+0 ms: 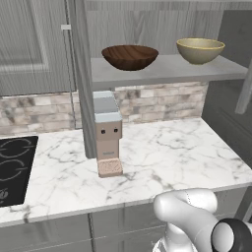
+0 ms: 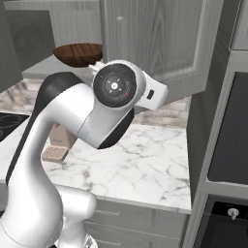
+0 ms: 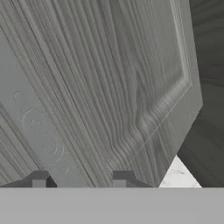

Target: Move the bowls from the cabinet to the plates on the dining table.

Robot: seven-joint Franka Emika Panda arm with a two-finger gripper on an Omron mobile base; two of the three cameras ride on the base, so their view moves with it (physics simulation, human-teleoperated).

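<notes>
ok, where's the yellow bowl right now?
In the left base view the yellow bowl sits at the right end of the open cabinet shelf, right of the wooden bowl.

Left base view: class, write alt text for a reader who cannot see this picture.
Two bowls sit on the shelf of an open grey cabinet: a wide dark brown bowl on the left and a smaller pale olive bowl on the right. Below, a small beige appliance stands on a white marble counter beside a black hob.

A kitchen: marble counter (image 1: pixel 162 157), black hob (image 1: pixel 15 167), grey wall cabinet (image 1: pixel 29 44).
</notes>
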